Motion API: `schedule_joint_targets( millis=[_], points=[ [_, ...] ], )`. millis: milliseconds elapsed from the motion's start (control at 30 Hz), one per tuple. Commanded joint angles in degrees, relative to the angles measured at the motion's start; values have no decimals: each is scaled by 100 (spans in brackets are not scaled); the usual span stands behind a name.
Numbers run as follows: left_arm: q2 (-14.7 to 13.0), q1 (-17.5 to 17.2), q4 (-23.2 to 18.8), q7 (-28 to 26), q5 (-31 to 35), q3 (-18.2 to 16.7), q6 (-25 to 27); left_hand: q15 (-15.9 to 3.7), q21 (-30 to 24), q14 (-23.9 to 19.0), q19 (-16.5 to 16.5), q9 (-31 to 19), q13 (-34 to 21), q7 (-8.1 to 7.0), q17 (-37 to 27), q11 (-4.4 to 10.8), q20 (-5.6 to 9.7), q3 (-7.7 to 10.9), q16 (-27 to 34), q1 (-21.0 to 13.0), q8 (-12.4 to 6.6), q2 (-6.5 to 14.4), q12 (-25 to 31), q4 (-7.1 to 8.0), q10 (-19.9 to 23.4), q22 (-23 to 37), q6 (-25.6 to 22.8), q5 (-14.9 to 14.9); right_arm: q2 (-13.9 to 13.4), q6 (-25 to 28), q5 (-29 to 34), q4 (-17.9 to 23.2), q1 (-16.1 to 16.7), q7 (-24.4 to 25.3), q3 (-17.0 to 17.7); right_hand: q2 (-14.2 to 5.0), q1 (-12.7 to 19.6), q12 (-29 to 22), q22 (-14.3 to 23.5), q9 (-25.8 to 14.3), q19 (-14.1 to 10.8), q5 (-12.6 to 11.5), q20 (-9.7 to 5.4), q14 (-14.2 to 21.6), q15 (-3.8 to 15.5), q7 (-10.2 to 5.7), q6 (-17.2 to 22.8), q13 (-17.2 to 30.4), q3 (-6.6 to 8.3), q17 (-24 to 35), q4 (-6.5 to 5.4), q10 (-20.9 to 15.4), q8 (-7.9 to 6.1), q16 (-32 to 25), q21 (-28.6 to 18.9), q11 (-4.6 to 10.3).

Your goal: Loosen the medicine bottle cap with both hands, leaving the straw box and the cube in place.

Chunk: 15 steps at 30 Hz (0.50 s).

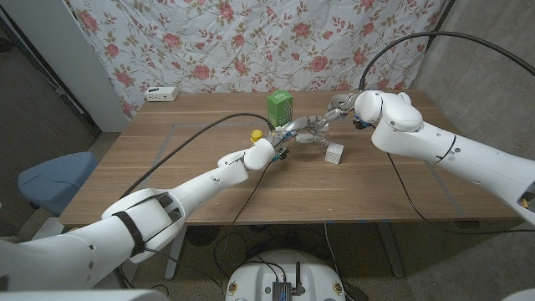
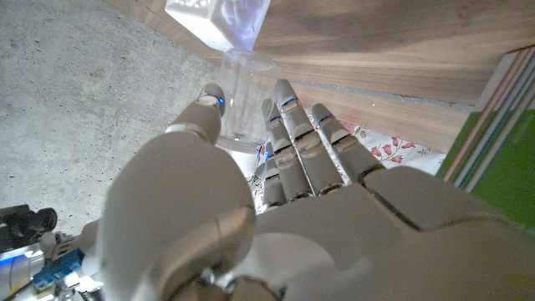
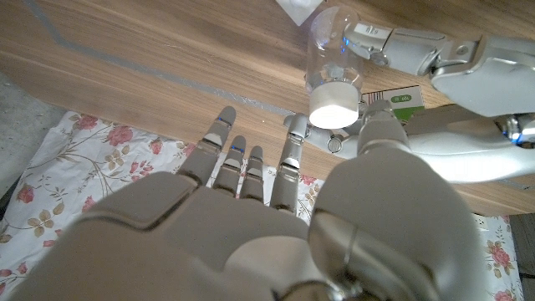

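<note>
Medicine bottle: a clear bottle [image 3: 333,58] with a white cap [image 3: 337,104], held above the tabletop [image 1: 167,167] in the left robot hand, in front of the straw box and just beside the cube; small and blurred in the head view [image 1: 308,136].
Left robot hand: in the head view it [image 1: 288,134] reaches in at the bottle. The right wrist view shows its fingers [image 3: 380,38] wrapped on the clear body; the left wrist view shows thumb and fingers [image 2: 288,113] either side of the bottle [image 2: 242,92].
Right robot hand: the right wrist view shows it [image 3: 276,226] behind the cap, fingers spread, thumb tip at the cap. It does not grip the cap. The head view places it [image 1: 334,113] near the bottle.
Straw box: green [image 1: 279,108], upright behind the bottle; its edge [image 2: 501,142] borders the left wrist view.
Cube: white [image 1: 335,153], just beside the bottle on the robot's right.
Yellow object: small [image 1: 256,134], beside the left wrist, in the head view.
</note>
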<state>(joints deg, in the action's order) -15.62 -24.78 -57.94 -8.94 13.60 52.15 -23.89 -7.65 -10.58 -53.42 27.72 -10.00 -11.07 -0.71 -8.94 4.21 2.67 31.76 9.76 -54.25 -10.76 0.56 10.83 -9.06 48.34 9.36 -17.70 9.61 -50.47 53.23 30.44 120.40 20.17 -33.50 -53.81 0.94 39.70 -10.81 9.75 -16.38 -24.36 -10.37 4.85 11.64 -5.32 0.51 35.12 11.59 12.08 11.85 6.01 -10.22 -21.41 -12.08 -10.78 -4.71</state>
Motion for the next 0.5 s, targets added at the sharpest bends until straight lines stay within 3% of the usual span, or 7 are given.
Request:
schedule_joint_targets(
  millis=[33,500],
  points=[
    [28,23,60,22,-13,0,-4,-398,-7,-52,-27,-18,-7,-13,-28,388,160,31,20,-33,2,52,48,15,449,14,5,34,21,-43,-2,-60,-30,-62,-12,-25,28,-37,18,-23,-22,-39,19,21,8,-20,58,29,-10,11,22,-23,-36,-2,-22,-23],
    [39,25,73,17,-22,9,6,-399,-8,-50,-26,-18,-7,-12,-27,387,157,34,19,-33,4,51,45,14,446,14,12,34,52,-71,-21,-113,-10,-20,9,-126,208,-49,17,-38,-36,-62,5,33,25,-46,105,28,94,-2,122,-37,-62,-3,-31,-16]
  ],
)
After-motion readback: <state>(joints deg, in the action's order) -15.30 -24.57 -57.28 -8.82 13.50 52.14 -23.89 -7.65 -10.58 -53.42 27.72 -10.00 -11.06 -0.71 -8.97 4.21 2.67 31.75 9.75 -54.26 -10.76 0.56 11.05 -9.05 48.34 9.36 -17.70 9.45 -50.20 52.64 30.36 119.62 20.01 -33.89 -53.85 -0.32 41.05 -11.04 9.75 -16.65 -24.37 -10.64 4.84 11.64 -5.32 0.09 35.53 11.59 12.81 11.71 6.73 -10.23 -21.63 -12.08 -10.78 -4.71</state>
